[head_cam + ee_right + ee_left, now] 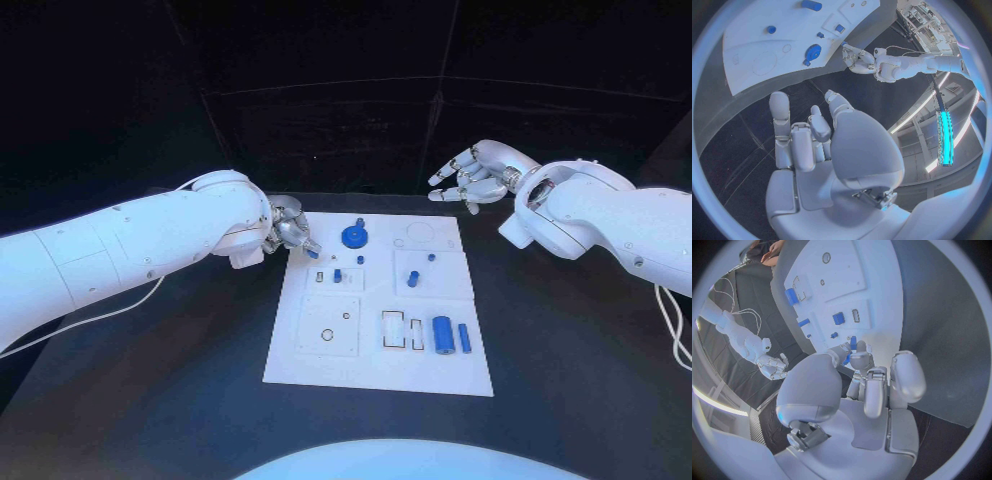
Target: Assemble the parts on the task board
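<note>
Left hand (pixel 289 233) at the board's (pixel 378 372) far-left corner, fingers (pixel 856 360) clamped on a small blue part (pixel 852 343). Right hand (pixel 473 176) hovers past the board's far-right corner, fingers apart, holding nothing. Other parts (pixel 444 335) lie on the board.

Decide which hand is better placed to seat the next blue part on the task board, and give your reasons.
Left. The left hand sits at the task board's far left corner, pinching a small blue part. The right hand hovers beyond the board, holding nothing.
</note>
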